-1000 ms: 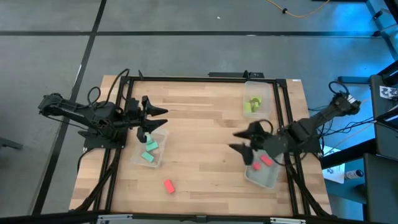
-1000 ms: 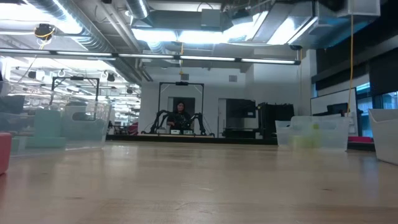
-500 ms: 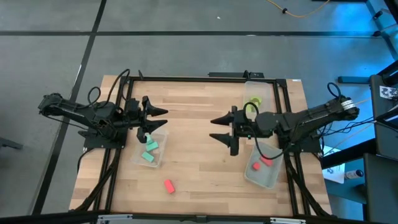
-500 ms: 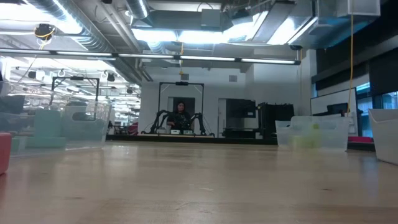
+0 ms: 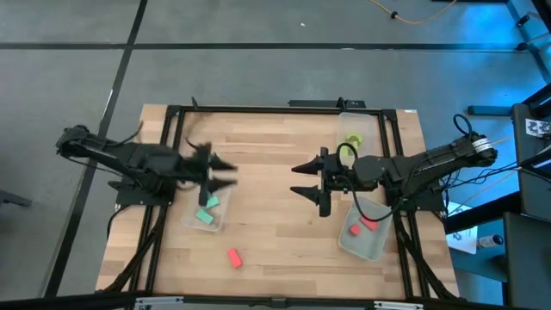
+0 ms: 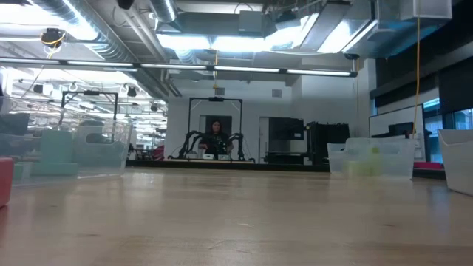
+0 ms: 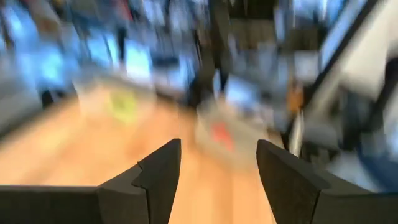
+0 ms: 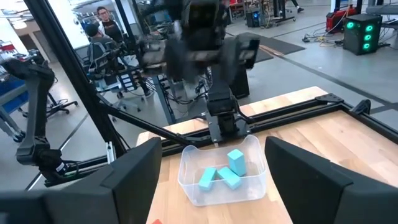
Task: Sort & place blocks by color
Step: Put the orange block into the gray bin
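Work left on the wooden table [image 5: 275, 146] comes down to one loose red-pink rectangular block [image 5: 232, 257], lying on bare wood near the front edge, just beyond the clear plastic tub holding the teal-green blocks [image 5: 207, 211]. The lime yellow-green blocks sit in the clear tub at the back [image 5: 349, 144], and two red-pink blocks lie in the clear tub at the front right [image 5: 362, 228], so that is where the stray belongs. Your right hand [image 5: 308, 182] hangs mid-table with its fingers spread apart and nothing between them; your left hand [image 5: 225, 173] is over the teal tub's back edge, fingers likewise apart and empty. Take the left hand to the stray block, come straight down, and straddle its narrow sides. Lift clear before you cross to the tub.
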Controlling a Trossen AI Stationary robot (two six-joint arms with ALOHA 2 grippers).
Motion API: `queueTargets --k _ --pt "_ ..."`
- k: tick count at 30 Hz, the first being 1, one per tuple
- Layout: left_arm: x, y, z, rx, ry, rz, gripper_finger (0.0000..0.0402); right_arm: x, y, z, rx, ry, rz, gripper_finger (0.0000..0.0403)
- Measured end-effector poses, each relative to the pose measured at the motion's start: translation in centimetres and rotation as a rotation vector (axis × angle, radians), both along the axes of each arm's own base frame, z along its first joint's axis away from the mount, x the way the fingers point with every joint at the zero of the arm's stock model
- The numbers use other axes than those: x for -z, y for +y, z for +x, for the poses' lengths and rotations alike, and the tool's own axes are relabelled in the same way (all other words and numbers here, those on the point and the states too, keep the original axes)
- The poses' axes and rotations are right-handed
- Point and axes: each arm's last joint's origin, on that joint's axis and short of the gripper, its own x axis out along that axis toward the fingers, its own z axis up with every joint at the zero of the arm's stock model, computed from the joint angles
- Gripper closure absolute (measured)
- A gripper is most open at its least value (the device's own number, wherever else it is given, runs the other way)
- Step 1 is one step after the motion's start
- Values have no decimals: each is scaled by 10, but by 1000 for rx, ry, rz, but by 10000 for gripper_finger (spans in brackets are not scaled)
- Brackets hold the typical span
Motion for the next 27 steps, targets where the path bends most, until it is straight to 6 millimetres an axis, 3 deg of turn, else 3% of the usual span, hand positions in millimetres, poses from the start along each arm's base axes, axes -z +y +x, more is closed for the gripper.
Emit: queueTargets --k 6,8,15,21,27 --pt "16 -46 29 290 516 74 199 1 0 0 1 8 -3 114" --pt "34 -67 39 376 645 125 199 1 -1 0 3 11 -2 114" --pt "107 -135 62 691 857 464 199 6 -5 0 22 58 35 114" --pt "153 -160 80 765 888 605 199 6 -5 0 26 56 58 114" --pt "174 -163 87 811 927 662 199 6 -5 0 26 58 61 114"
